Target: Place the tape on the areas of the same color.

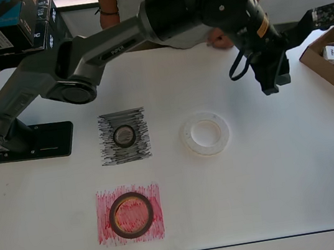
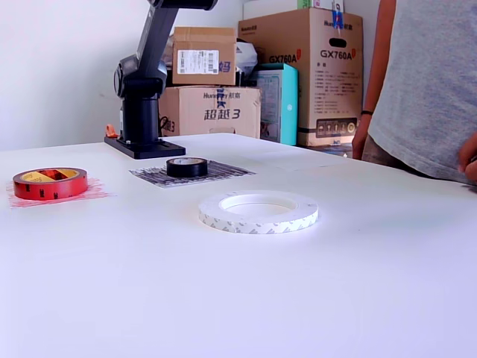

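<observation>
A small black tape roll (image 1: pixel 124 135) (image 2: pixel 186 166) lies flat on the black-grey scribbled patch (image 1: pixel 111 153) (image 2: pixel 223 173). On the red-pink patch (image 1: pixel 107 236) (image 2: pixel 93 194) lies the red-brown roll (image 1: pixel 113 218) (image 2: pixel 50 184) with its gold inner rim. The wide translucent-white roll (image 1: pixel 188 138) (image 2: pixel 257 216) rests on the bare white tabletop (image 1: pixel 275 178), to the right of the black patch in the overhead view. My gripper (image 1: pixel 276 85) hangs above the table up and to the right of the white roll, with nothing in it. Its dark fingers blur together from above.
The arm's black base (image 1: pixel 31 142) (image 2: pixel 141 142) stands at the table's left in the overhead view. An open cardboard box (image 1: pixel 329 72) of small items sits at the right edge. A person (image 2: pixel 425 89) stands at the far side, one hand (image 1: pixel 220 41) on the table. Cartons (image 2: pixel 320 67) are stacked behind.
</observation>
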{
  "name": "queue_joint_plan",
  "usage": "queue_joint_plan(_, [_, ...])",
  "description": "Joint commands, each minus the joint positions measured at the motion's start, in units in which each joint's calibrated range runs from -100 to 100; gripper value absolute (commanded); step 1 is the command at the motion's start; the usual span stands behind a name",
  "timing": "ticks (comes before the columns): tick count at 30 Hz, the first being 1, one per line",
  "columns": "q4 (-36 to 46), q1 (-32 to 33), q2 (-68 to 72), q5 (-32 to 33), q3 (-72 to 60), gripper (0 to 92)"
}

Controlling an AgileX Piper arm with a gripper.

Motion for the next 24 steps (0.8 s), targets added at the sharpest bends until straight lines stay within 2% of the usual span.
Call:
queue_joint_plan(1, [0.6, -0.5, -10.6, -0.7, 10.3, 41.8])
queue_joint_plan(9, [-1.0, -0.6, -31.0, -2.7, 38.5, 41.8])
queue_joint_plan(17, [-17.6, -1.1, -47.3, -5.8, 70.3, 41.8])
queue_joint_plan(24, [-23.6, -1.4, -52.7, -6.1, 88.1, 41.8])
